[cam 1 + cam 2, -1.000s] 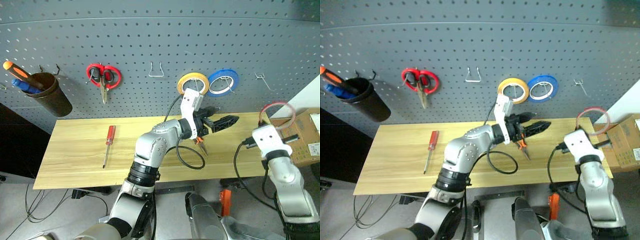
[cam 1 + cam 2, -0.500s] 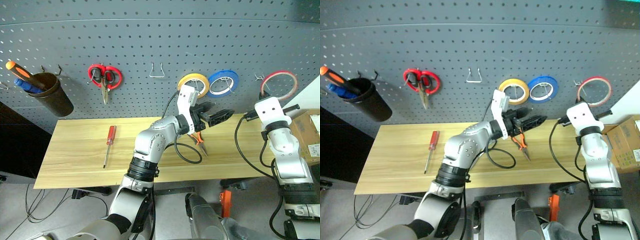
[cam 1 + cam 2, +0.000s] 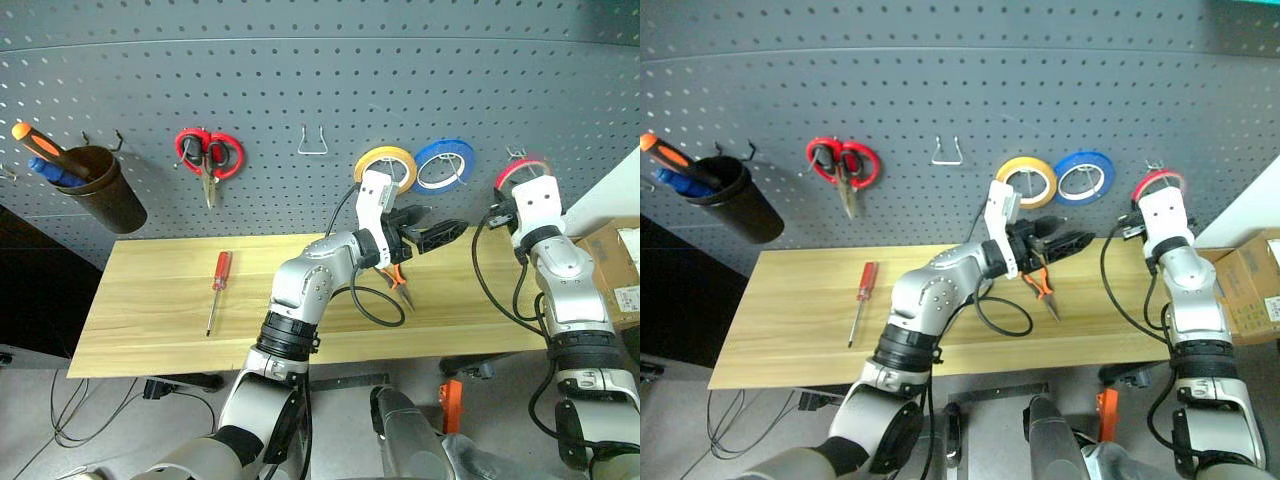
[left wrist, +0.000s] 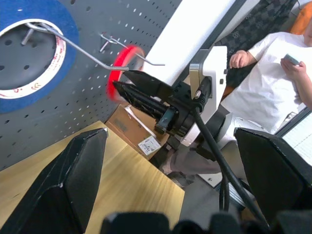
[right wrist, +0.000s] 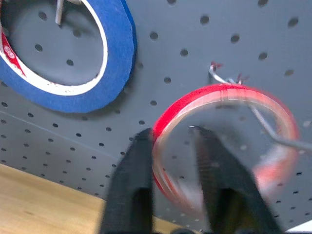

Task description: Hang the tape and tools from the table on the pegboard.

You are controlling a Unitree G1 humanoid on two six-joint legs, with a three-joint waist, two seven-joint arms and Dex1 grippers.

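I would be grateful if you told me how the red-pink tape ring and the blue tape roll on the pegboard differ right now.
The thin red-pink tape ring is a narrow band; the blue tape roll is broader-walled. The red-pink ring sits on the far right hook, with the right tool astride its rim, one finger inside and one outside; the blue roll hangs untouched, left of it. Both are rings on metal hooks of the dark grey pegboard.

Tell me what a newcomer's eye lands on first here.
The red tape at the pegboard's right end, looped over a hook, with the right gripper at its rim, one finger on each side. Next, the yellow roll and blue roll hanging beside it, and the left gripper open above the table.
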